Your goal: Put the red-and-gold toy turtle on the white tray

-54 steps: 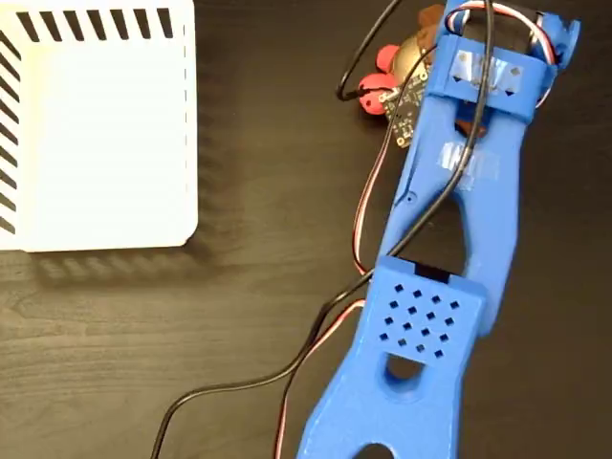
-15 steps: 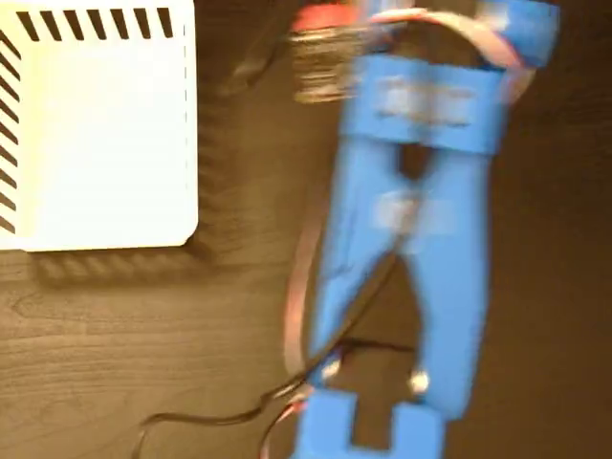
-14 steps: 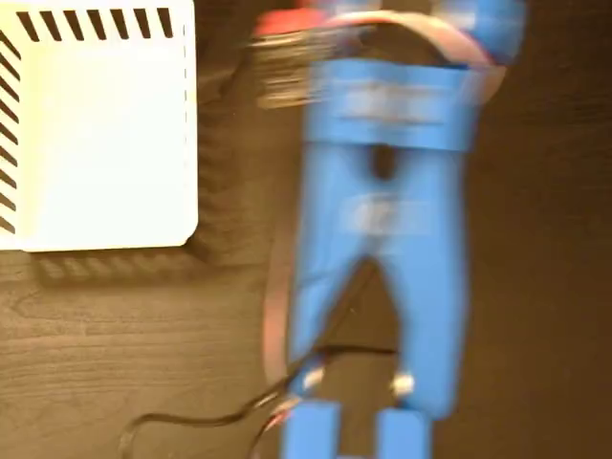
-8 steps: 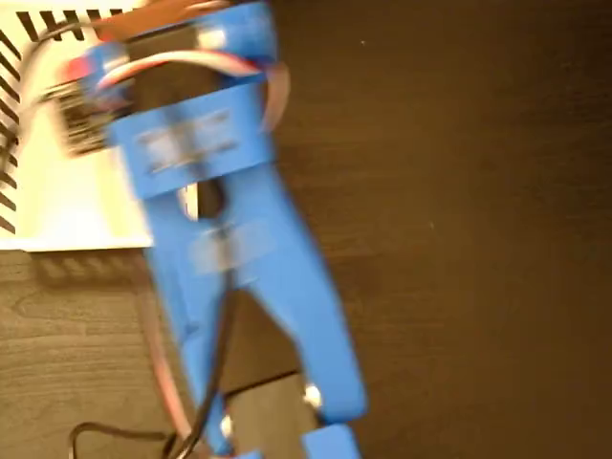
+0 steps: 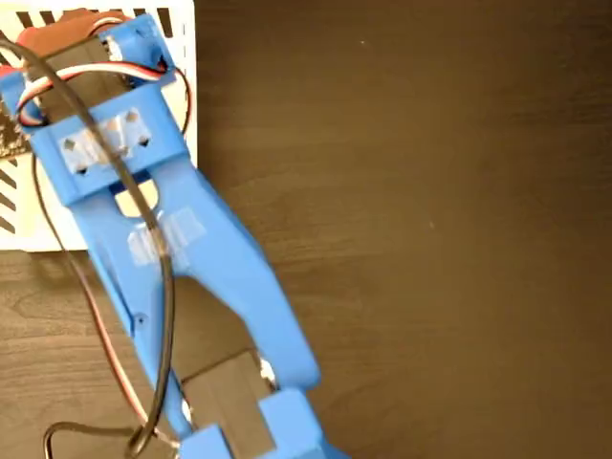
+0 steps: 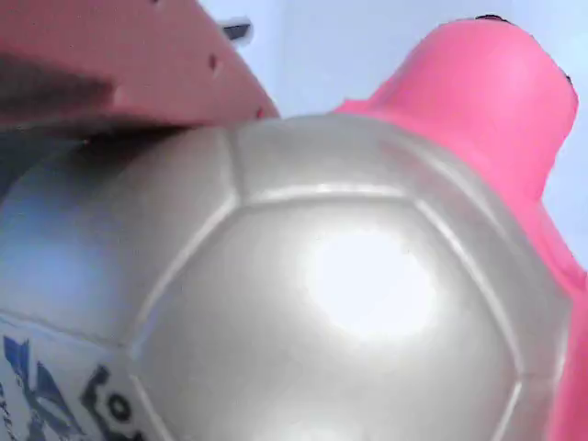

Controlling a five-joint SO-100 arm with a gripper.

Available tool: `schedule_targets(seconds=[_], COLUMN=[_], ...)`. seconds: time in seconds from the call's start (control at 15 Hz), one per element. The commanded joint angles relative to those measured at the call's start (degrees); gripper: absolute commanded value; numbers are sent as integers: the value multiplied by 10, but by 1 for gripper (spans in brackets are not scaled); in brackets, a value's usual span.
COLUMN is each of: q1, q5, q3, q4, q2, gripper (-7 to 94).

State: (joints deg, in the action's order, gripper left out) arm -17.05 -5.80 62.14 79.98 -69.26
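Arm (image 5: pixel 182 258) reaches over tray (image 5: pixel 186 96) at left.

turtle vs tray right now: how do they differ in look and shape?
The turtle is rounded, with a domed shell of ridged panels; the white tray is flat with a straight edge. The turtle's shell is glossy and its head pink-red in the wrist view; the tray is matte white with black slanted stripes on its rim. The turtle fills the wrist view beside a reddish finger; the tray lies on the dark table, partly covered by the blue arm.
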Motion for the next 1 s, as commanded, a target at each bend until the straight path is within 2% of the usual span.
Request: schedule_targets(seconds=[0.0, 0.87, 0.93], q1=[-18, -21, -21], q5=[-11, -15, -15], q3=[-8, -18, -16], q4=[-9, 4, 6], q2=[-11, 37, 37], gripper=[0, 1, 6])
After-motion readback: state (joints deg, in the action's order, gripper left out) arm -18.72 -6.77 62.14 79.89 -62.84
